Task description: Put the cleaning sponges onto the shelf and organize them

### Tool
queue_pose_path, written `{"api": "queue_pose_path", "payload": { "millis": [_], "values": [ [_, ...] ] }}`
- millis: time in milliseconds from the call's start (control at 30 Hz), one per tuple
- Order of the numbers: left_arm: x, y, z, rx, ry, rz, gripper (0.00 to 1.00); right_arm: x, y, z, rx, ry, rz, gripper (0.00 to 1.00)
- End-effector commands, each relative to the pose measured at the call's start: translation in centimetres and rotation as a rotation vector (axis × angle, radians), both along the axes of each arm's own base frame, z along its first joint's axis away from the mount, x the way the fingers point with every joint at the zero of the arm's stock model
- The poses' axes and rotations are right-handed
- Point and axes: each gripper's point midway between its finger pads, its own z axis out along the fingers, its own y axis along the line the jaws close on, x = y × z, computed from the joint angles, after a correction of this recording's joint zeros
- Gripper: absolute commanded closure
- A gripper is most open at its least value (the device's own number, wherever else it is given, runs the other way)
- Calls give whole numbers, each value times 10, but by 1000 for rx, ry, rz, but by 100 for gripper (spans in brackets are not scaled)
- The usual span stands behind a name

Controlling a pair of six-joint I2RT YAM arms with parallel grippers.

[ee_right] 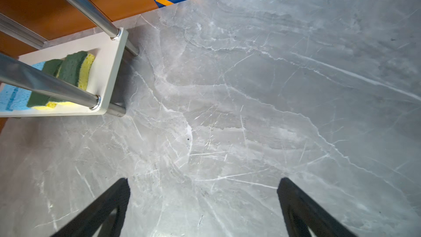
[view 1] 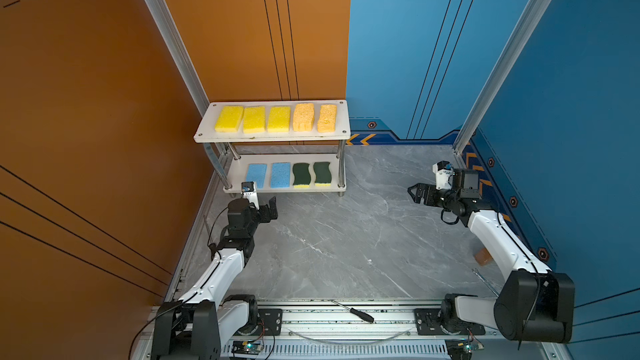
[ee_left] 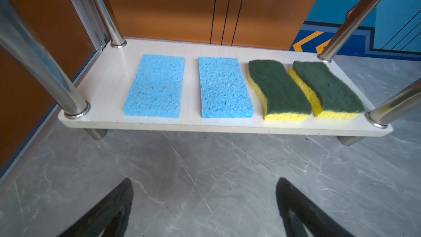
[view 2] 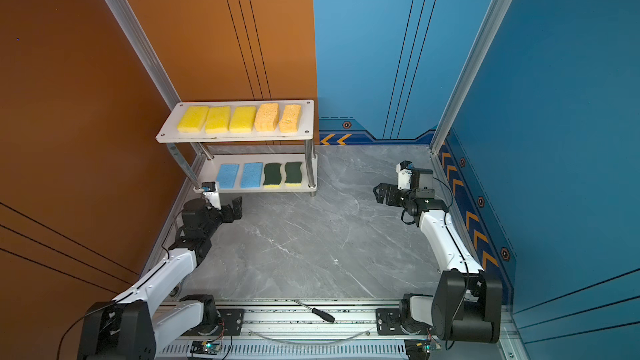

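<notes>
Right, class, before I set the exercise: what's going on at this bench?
Nothing is being handled. The shelf holds three yellow sponges and two orange sponges on its top board, two blue sponges and two green-topped sponges on its lower board. The left pincer and right pincer both hang open and empty above the table.

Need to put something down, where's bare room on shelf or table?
Lower board: bare strip between its left legs and the left blue sponge. The marble tabletop in front is open. Top board is crowded with five sponges.

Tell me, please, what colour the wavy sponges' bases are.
Yellow; left wrist view shows the wavy sponges best.
</notes>
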Motion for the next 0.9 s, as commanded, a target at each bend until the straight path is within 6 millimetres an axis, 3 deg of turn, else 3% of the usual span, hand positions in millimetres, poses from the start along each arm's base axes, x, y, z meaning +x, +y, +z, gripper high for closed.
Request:
{"api": "queue_pose_path", "payload": {
  "millis": [0,300,867],
  "values": [
    [7,7,8,58,-94,20,2,10,-18,12,-79,-130,-66,0],
    [13,6,-12,70,-75,-7,2,5,-44,-8,-175,-258,-162,0],
    [18,7,-22,59,-100,4,2,25,-46,-45,-149,-284,-183,0]
  ]
}}
